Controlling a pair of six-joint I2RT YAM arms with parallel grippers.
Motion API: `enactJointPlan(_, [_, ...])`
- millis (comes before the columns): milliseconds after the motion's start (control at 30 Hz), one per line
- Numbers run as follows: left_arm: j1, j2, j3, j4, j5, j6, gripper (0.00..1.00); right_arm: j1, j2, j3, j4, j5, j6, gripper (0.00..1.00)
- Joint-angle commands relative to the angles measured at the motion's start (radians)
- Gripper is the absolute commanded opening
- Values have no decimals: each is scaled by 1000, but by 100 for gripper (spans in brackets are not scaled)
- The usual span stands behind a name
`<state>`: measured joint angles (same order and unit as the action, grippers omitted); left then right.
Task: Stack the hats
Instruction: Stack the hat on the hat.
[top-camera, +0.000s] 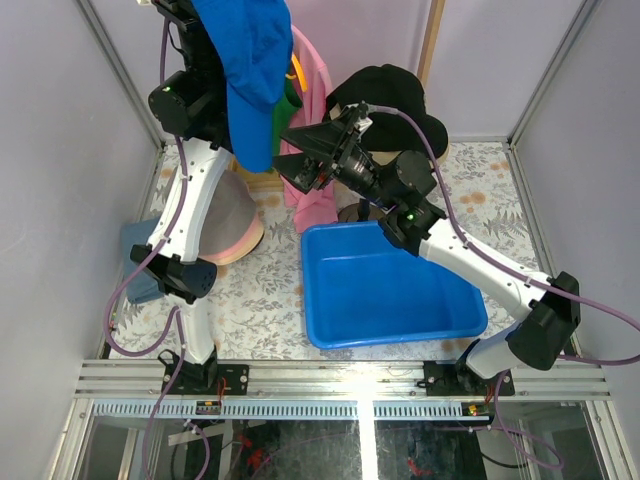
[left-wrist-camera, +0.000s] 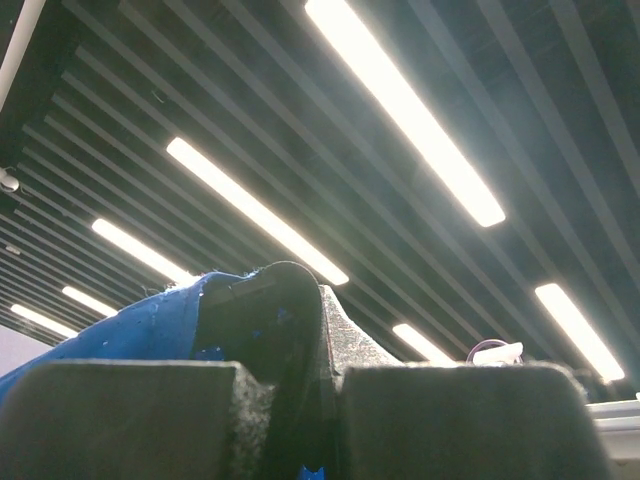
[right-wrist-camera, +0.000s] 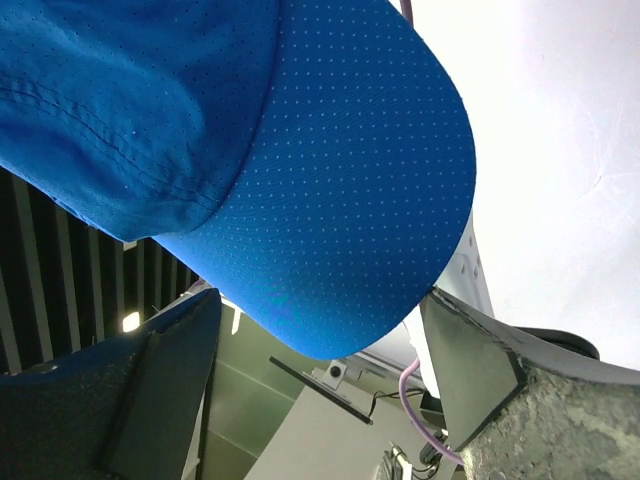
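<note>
Blue baseball cap, perforated curved brim, pinched in left hand

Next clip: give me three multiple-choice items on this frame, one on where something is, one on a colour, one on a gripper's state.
1. Where is the blue baseball cap?
A) on a shelf
B) hanging from the raised left gripper
C) on the floor

2. What colour is the tub?
A) red
B) white
C) blue

3. The right gripper is
A) open
B) shut on a black hat
C) out of view

Answers:
1 B, the left wrist view shows its fingers pinching the blue fabric.
2 C, the top view shows it plainly blue.
3 A, its fingers stand apart with the cap's brim showing between them.
</note>
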<state>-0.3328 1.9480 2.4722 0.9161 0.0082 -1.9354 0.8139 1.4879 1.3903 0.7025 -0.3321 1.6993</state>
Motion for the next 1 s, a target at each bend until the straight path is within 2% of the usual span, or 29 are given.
enactJointPlan(0, [8, -2, 2, 57, -27, 17, 0, 20, -12, 38, 83, 5, 14, 88])
enactJointPlan(700, [6, -2, -11, 63, -48, 7, 0, 82, 12, 46, 94, 21, 0, 88])
enactJointPlan(967, [5, -18, -57, 98, -41, -2, 0, 77, 17, 77, 106, 40, -18, 83])
